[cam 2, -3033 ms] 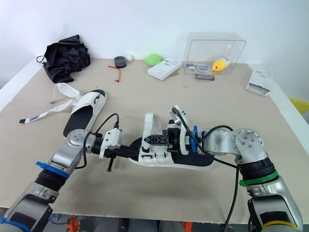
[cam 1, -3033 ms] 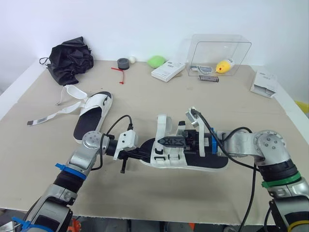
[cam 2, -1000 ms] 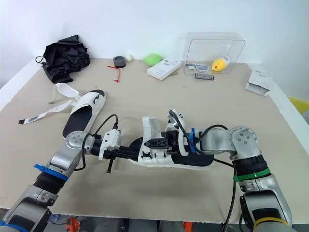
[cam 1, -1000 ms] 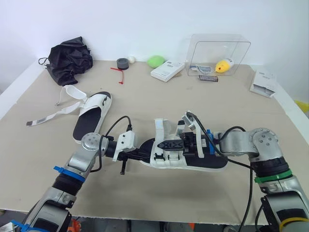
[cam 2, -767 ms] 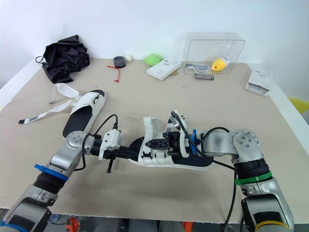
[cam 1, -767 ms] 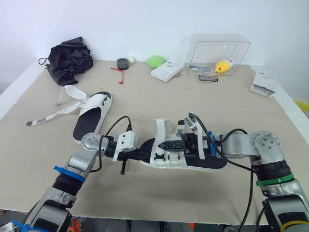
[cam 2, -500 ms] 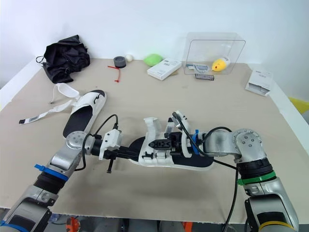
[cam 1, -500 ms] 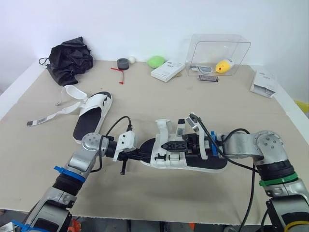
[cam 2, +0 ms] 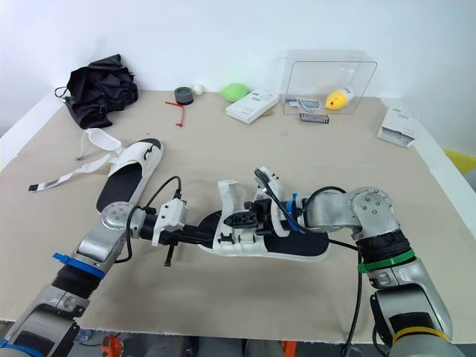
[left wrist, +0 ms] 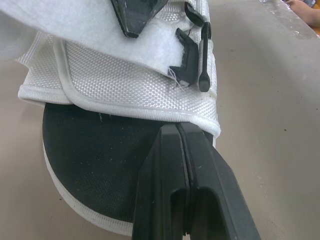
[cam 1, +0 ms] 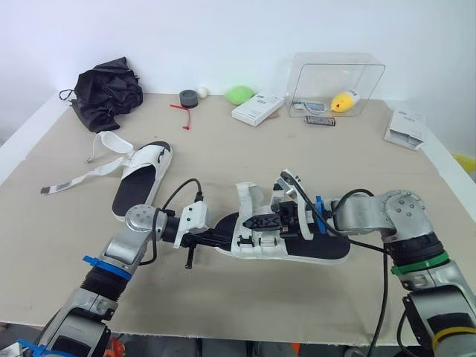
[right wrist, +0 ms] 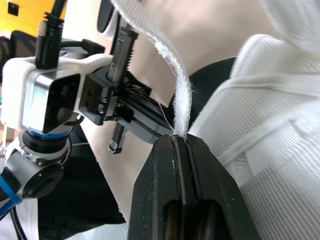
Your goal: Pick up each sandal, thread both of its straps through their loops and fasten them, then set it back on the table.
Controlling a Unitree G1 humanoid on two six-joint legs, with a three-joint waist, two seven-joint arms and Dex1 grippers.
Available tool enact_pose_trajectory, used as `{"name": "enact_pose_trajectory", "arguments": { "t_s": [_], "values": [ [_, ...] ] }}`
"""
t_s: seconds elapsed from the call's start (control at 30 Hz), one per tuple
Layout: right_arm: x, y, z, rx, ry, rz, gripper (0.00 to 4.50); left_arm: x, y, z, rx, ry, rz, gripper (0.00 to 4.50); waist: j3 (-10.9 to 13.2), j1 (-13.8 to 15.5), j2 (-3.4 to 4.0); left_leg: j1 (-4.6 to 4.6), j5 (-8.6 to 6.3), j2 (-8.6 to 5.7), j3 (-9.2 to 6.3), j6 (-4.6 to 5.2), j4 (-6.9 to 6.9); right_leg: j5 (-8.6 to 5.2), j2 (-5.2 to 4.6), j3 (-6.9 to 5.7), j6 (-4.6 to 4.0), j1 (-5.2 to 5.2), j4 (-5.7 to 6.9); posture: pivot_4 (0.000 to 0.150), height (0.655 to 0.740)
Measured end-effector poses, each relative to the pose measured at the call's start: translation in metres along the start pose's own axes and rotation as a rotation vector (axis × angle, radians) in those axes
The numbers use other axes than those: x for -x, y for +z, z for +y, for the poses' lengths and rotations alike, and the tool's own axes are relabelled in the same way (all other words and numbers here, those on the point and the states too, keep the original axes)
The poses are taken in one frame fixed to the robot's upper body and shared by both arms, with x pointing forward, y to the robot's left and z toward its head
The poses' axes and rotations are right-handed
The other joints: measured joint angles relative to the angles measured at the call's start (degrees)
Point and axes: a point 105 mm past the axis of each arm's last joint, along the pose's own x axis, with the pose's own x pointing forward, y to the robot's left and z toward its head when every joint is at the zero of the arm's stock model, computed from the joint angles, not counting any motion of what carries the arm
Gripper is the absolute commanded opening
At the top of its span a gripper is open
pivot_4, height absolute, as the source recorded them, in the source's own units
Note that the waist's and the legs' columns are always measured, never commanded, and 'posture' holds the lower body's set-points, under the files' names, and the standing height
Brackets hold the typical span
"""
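Near sandal (cam 1: 316,251), white upper on a black footbed, lying flat on the table (cam 1: 223,149) at lower centre of the head view, toe end toward the left of the frame. One white strap (cam 1: 248,195) stands up from its forefoot. The right gripper (cam 1: 258,221), reaching in from the lower right, has its two black fingers pressed together on the frayed edge of this strap, as the right wrist view shows at the fingertips (right wrist: 176,145). The left gripper (cam 1: 221,239), reaching in from the lower left, lies low along the toe end. Its fingers (left wrist: 170,150) are closed with no gap, lying over the footbed with their tips against the hem of the white mesh upper; whether they pinch the hem cannot be told. Second sandal (cam 1: 143,177), left of centre and well apart from the first, rests on the table with its straps splayed loose toward the left edge. Along the far edge of the table, from upper left to upper right: black cloth bundle (cam 1: 108,93), red tie (cam 1: 182,110), dark tape roll (cam 1: 189,97), small white ball (cam 1: 203,91), green object (cam 1: 240,94), white box (cam 1: 258,108), clear plastic case (cam 1: 338,74) with a yellow object (cam 1: 346,100) inside, and white packet (cam 1: 406,126).
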Motion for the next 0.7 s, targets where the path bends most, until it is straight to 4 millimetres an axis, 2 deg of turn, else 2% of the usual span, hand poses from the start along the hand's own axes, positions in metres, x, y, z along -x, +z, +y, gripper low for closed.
{"name": "enact_pose_trajectory", "arguments": {
  "t_s": [0.23, 0.5, 0.7],
  "values": [
    [0.002, -0.002, 0.003, 0.008, 0.025, 0.014, 0.05, 0.000, 0.000, 0.000, 0.000, 0.000, 0.000, 0.00, 0.00, 0.00, 0.00, 0.00, 0.00, 0.00, 0.00, 0.00, 0.00, 0.00, -0.01, 0.00, 0.00, 0.00, 0.00, 0.150, 0.7400],
    [0.006, 0.021, 0.002, -0.031, 0.033, -0.032, 0.05, 0.000, 0.000, 0.000, 0.002, 0.003, -0.004, 0.00, 0.00, 0.00, 0.01, 0.00, 0.00, 0.00, 0.02, 0.00, 0.00, 0.00, 0.00, 0.00, 0.00, -0.01, 0.00, 0.150, 0.7400],
    [0.008, 0.019, 0.000, -0.044, 0.041, -0.006, 0.05, 0.000, 0.000, -0.001, 0.002, 0.005, -0.005, 0.00, 0.00, 0.00, 0.01, -0.01, 0.00, 0.00, 0.02, 0.01, -0.01, 0.00, -0.01, 0.00, 0.00, -0.02, 0.00, 0.150, 0.7400]
  ]
}}
